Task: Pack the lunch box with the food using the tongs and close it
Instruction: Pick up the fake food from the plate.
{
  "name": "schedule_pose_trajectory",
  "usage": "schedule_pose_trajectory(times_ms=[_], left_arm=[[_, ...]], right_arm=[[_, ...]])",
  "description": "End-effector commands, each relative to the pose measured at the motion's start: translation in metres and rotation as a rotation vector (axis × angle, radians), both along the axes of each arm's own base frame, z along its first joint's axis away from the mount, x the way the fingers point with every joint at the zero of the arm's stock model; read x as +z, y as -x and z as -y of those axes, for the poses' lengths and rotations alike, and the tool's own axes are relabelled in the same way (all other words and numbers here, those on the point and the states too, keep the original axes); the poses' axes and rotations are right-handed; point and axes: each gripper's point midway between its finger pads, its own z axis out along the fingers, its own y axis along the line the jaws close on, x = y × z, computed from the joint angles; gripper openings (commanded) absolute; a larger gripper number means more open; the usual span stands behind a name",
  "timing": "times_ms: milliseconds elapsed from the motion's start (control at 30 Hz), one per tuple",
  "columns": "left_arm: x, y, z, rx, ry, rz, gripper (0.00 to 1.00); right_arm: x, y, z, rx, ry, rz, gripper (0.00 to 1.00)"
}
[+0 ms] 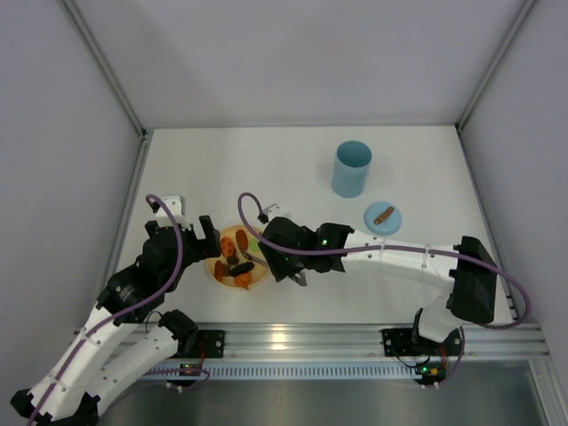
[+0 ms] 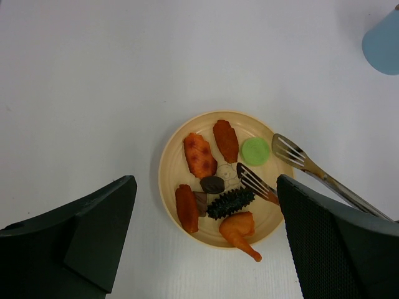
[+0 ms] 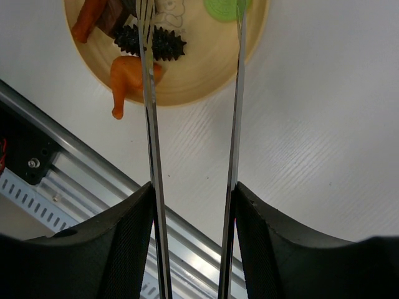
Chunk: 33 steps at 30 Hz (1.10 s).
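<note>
- Jaws of the right gripper (image 3: 192, 202) squeeze both arms of the tongs (image 3: 149, 124) near the joined end, so the tool is held firmly with its forked tips spread apart.
- Jaws of the left gripper (image 2: 206, 187) stand wide and carry nothing; they hang above the plate (image 2: 169, 156).
- One tip sits by the black spiky piece (image 2: 230, 202) near the plate's middle, and the other is at the edge of the green disc (image 2: 255, 151). Whether either touches, I cannot tell.
- All the food (image 2: 199, 154) lies on the plate, out ahead of the right jaws at the far end of the tongs.
- Picking one piece looks like the step in hand. It is best to bring a tip down on each side of a single piece and squeeze slowly, since the pieces are crowded and could skid or come up in pairs.
- Well apart from the plate, the lunch box (image 1: 351, 169) stands upright and uncovered on the desk (image 1: 266, 169), with its lid (image 1: 382, 217) just beside it.
</note>
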Motion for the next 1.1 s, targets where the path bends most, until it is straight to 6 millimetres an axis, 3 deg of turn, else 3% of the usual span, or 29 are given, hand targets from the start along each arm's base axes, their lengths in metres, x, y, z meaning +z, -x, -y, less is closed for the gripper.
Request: schedule_pose_trajectory(times_ms=[0, 133, 467, 1067], left_arm=[[0.006, -0.003, 0.000, 0.016, 0.018, 0.027, 0.99], [0.006, -0.003, 0.000, 0.016, 0.017, 0.026, 0.99], [0.006, -0.003, 0.000, 0.017, 0.019, 0.027, 0.99], [0.006, -0.002, 0.000, 0.015, 0.017, 0.027, 0.99]], right_arm=[[0.009, -0.007, -0.024, -0.003, -0.061, 0.044, 0.51], [0.005, -0.015, -0.034, -0.012, -0.048, 0.055, 0.51], [0.017, -0.029, -0.052, -0.025, -0.040, 0.087, 0.49], [-0.010, -0.043, -0.060, -0.036, 0.018, 0.064, 0.43]])
